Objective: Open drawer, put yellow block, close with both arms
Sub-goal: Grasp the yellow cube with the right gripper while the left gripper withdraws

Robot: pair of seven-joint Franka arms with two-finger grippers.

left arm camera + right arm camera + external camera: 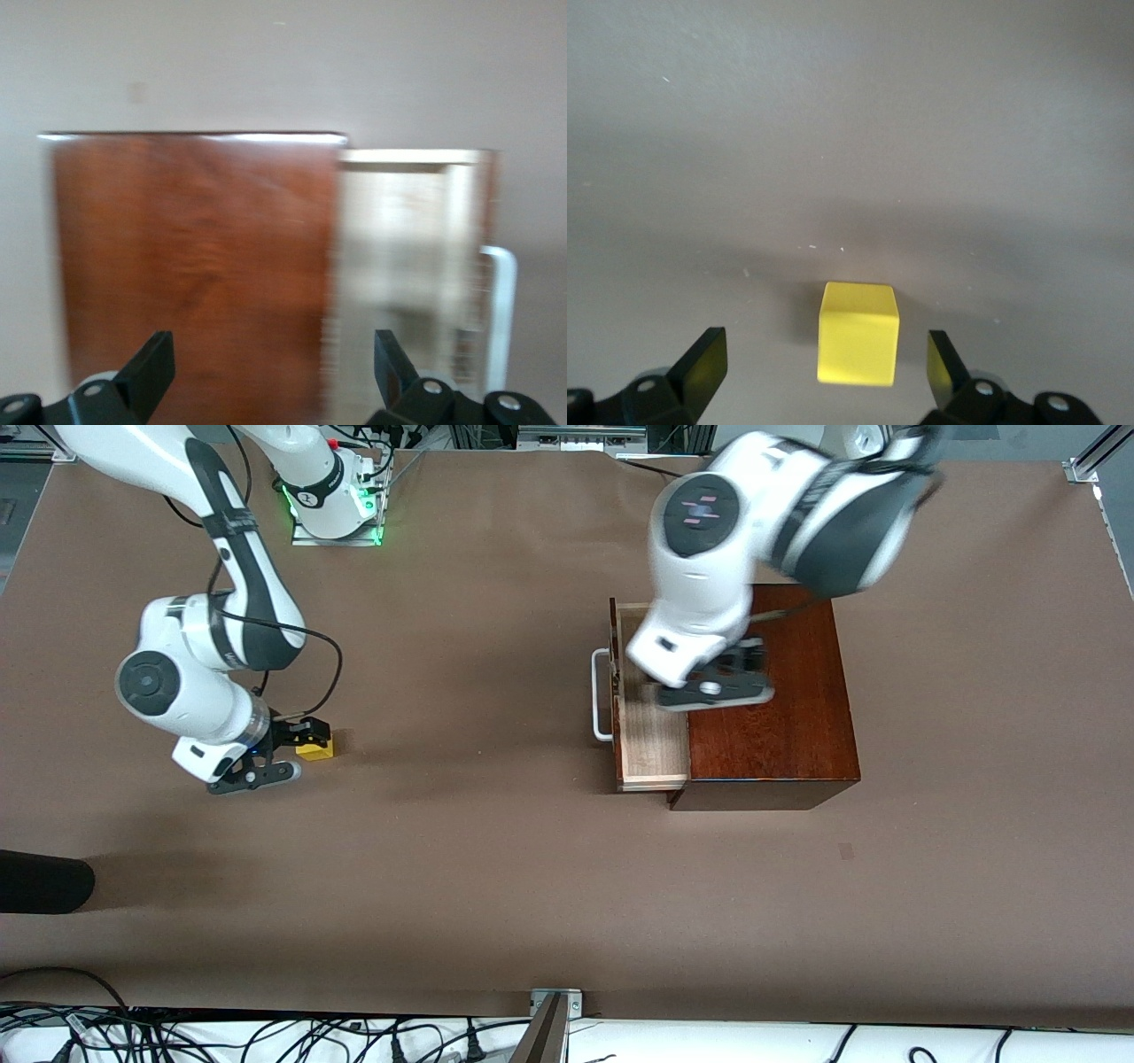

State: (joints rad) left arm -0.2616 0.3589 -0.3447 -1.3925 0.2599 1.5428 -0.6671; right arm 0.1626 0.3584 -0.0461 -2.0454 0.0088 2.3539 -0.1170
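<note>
The right end effector (pixel 824 367) sits low over the tabletop (pixel 496 868) toward the right arm's end, its fingers spread wide with the yellow block (pixel 858 333) resting below them untouched, lined up, I judge, for a pinch. The left end effector (pixel 275 359) hangs over the mahogany box (pixel 771 708), fingers wide apart and holding nothing, probably clear of the handle (pixel 601 695) so the tray stays free. The drawer (pixel 651 740) stands pulled out toward the right arm's end, its pale tray bare and ready to receive the block.
</note>
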